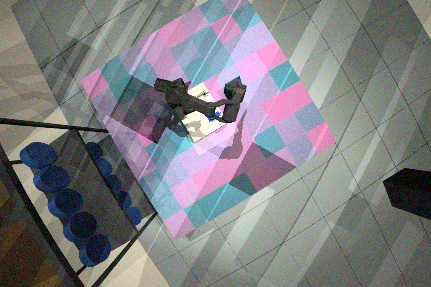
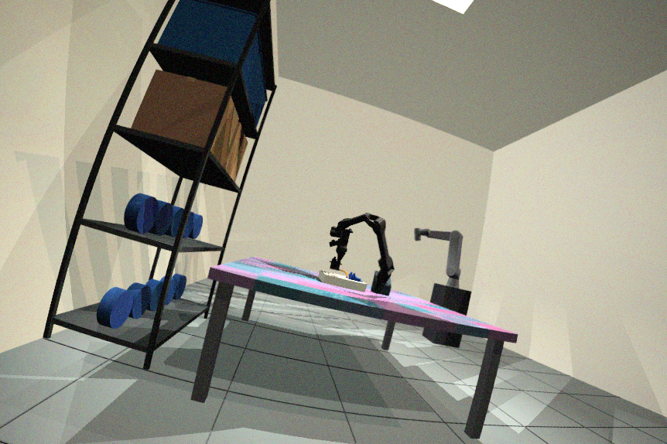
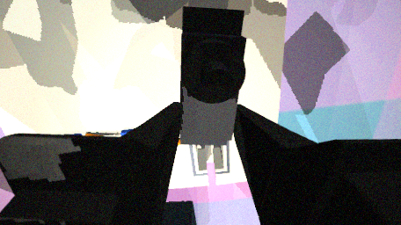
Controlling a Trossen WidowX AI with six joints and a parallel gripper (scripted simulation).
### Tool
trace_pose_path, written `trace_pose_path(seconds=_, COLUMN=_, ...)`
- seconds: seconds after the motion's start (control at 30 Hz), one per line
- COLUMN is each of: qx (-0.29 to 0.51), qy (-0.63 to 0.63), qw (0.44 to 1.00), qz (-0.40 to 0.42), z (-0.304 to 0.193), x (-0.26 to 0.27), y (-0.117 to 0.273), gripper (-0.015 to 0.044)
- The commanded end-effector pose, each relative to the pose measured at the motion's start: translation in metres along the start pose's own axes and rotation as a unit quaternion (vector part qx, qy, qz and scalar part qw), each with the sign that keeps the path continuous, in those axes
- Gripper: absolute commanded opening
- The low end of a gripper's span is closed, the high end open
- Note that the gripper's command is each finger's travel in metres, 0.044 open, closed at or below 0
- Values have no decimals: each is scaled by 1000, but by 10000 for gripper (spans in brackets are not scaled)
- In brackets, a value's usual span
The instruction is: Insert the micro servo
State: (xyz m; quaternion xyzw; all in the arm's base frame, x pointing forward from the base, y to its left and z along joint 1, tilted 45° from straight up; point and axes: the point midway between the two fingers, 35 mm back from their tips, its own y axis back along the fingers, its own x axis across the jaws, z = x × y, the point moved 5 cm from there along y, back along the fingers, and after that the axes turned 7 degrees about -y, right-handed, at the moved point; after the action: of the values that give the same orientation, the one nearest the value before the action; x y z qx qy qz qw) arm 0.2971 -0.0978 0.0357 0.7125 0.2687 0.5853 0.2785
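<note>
The gripper (image 3: 207,123) is clamped on the servo (image 3: 212,76), carried above the deck (image 3: 110,79) with the marked pocket (image 3: 210,158) off to the side, so the carry step is in hand, and next, I judge, comes aligning and lowering it, shaft up.

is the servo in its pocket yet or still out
Out. The wrist view shows the servo clamped in the gripper, above the deck; the outlined pocket lies off to the side, unfilled.
</note>
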Motion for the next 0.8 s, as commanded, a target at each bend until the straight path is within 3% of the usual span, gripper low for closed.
trace_pose_path(seconds=0.0, qx=-1, qy=60, qw=998, qz=-3, z=0, x=-1, y=1, gripper=0)
trace_pose_path(seconds=0.3, qx=-1, qy=71, qw=997, qz=-3, z=-6, x=-3, y=1, gripper=0)
trace_pose_path(seconds=0.77, qx=1, qy=70, qw=998, qz=-4, z=-68, x=-21, y=1, gripper=0)
